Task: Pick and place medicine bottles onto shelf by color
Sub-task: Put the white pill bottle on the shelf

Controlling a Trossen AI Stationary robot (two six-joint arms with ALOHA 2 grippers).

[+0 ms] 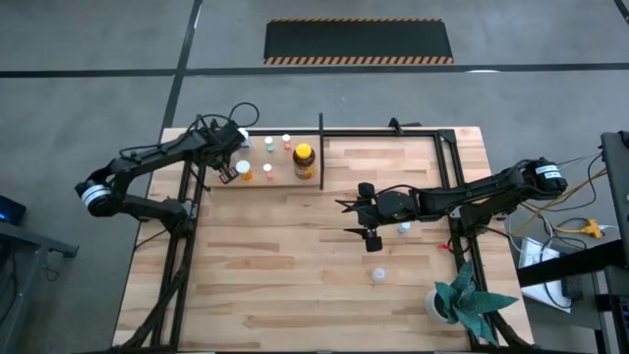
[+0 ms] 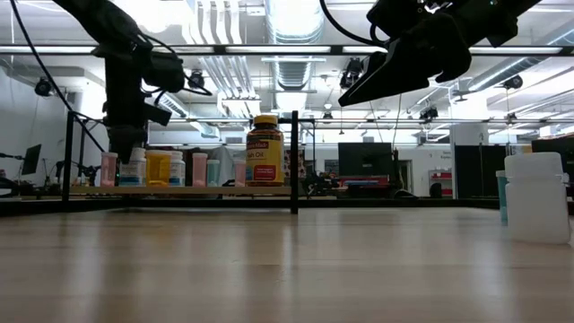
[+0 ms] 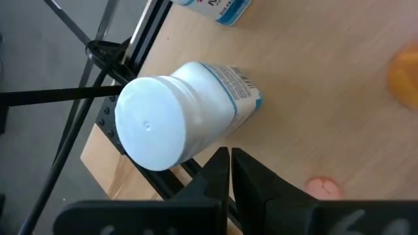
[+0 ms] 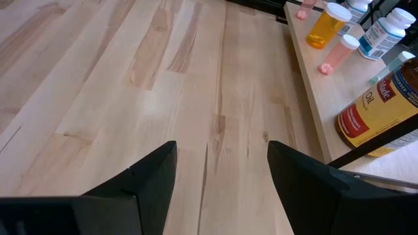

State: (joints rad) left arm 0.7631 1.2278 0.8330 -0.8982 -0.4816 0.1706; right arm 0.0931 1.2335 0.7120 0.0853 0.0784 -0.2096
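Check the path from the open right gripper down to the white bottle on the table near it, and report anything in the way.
Nothing visible blocks it. The right gripper, open, hangs above bare table; the white bottle stands alone nearer the front edge, with the potted plant off to its side.

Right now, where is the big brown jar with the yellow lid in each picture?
High view: the amber jar stands on the shelf, left of the divider post.
Low view: the jar is centre, left of the same post.
Left wrist view: not identifiable.
Right wrist view: the jar at the right edge.
Shared landmark: the divider post.
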